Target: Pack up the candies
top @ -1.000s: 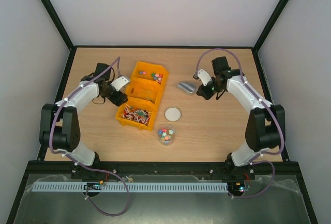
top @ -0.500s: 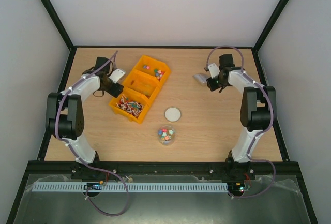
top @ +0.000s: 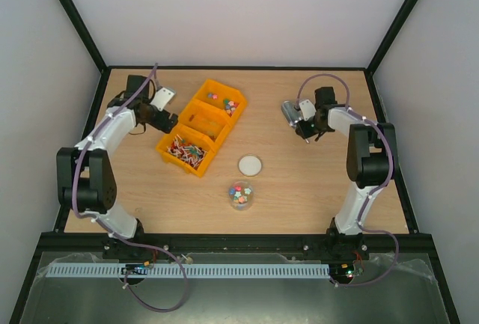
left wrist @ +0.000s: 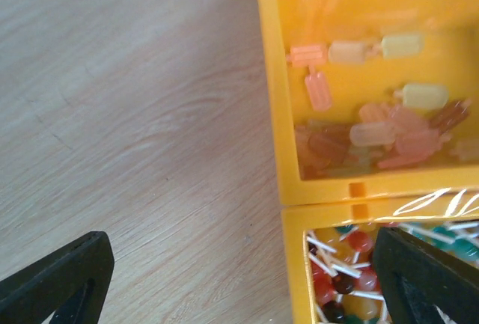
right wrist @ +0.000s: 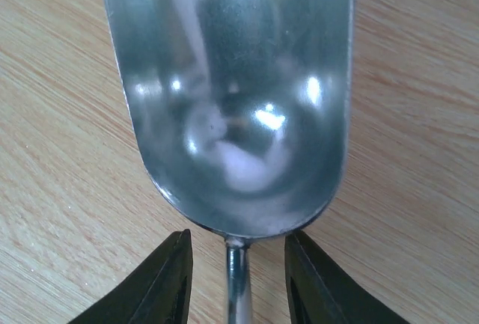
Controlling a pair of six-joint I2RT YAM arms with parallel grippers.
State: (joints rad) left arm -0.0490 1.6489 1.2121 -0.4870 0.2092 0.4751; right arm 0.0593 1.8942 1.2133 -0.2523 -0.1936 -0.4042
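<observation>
The candies are tiny bright sweets: some lie in the far yellow bin point(top: 224, 103), some in the small clear jar point(top: 240, 194) near the front. The jar's white lid point(top: 250, 164) lies beside it. A metal scoop point(top: 290, 111) lies empty on the table; its bowl point(right wrist: 232, 92) fills the right wrist view. My right gripper point(top: 301, 122) is open, jaws either side of the scoop's handle point(right wrist: 238, 283) with a gap on both sides. My left gripper point(top: 168, 122) is open and empty point(left wrist: 239, 286) over the bins' left edge.
The yellow bins point(top: 200, 126) form a diagonal row of three. The near bin point(left wrist: 359, 264) holds lollipops on white sticks. The middle bin point(left wrist: 374, 122) holds pale oblong sweets, blurred. Black frame posts stand along the table's sides.
The yellow bins have slid left and turned. My left gripper has drawn back to their left. My right gripper has moved right and back, with the scoop moving along.
</observation>
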